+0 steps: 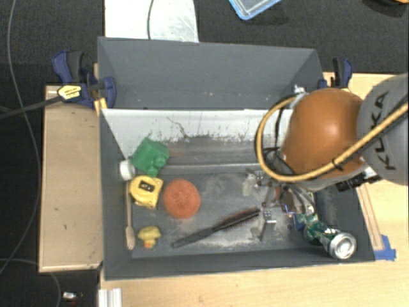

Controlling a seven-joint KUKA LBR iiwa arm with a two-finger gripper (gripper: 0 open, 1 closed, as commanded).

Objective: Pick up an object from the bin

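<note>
While the gripper (267,221) hangs over the near end of the long black stick (214,228), whose length runs away leftward, I cannot tell whether it is spread or closed.

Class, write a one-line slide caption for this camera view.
Gripper over one end of the black brush, green can lying nearby.

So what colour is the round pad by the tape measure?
The round pad: reddish orange, camera view.

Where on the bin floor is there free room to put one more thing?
The widest bare stretch of bin floor lies between the red round pad, the black brush and the gripper. The view's left end is crowded: green toy, yellow tape measure. A can fills the right front corner.
</note>
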